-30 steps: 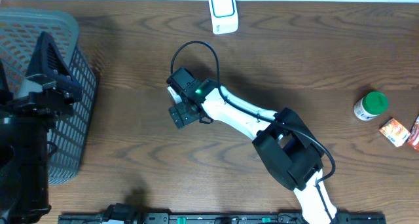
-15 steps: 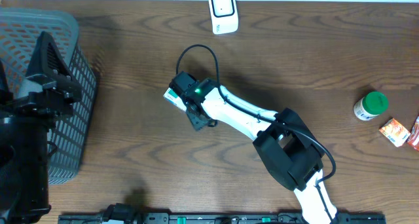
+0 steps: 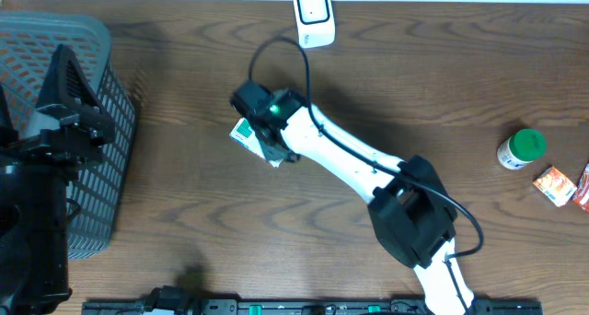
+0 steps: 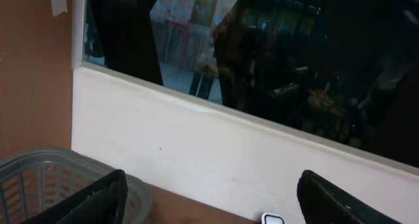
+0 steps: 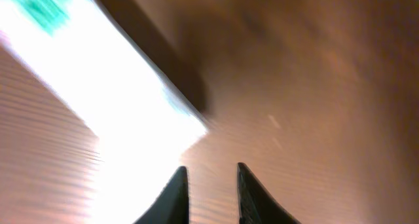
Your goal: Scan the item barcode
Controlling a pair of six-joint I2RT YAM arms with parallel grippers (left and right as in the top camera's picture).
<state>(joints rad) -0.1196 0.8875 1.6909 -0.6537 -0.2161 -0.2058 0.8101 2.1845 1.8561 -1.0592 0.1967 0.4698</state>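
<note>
Right claw (image 5: 209, 178) over blurred, half-hidden box (image 3: 242, 131)

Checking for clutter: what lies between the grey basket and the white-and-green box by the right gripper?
Nothing: in the overhead view, only bare wooden table separates the basket from the box.

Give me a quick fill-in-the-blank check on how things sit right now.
The bottle at the right is capped in ___. The left hand is empty and ___. The basket stands at the ___ end of the table in the overhead view. The right hand is down at the ___-and-green box.
Missing words: green; open; left; white.
</note>
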